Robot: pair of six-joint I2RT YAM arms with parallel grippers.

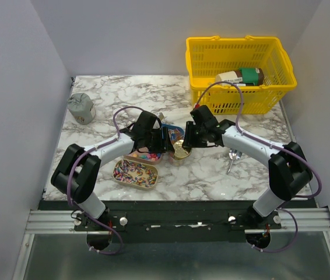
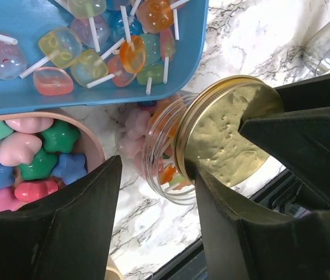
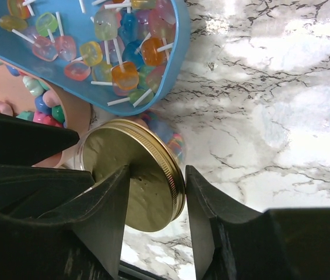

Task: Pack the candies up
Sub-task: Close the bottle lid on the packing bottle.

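The small glass jar (image 2: 153, 146) with a gold lid (image 2: 223, 134) is tilted between both grippers at the table's centre (image 1: 181, 150); candies (image 2: 168, 175) show through its glass. My left gripper (image 2: 157, 164) is part open around the jar, fingers on either side. My right gripper (image 3: 158, 170) is part open at the lid (image 3: 153, 192), one finger across its face and the other against its rim. Pink, blue and green star candies (image 2: 31, 157) fill a pink tray. Lollipops (image 2: 95, 46) fill a blue tray. Wrapped candies (image 1: 134, 172) lie in a cream tray.
A silver scoop (image 1: 233, 158) lies to the right of the jar. A yellow basket (image 1: 241, 73) with packets stands at the back right. A grey pouch (image 1: 81, 108) sits at the back left. The three trays crowd the space under the left arm.
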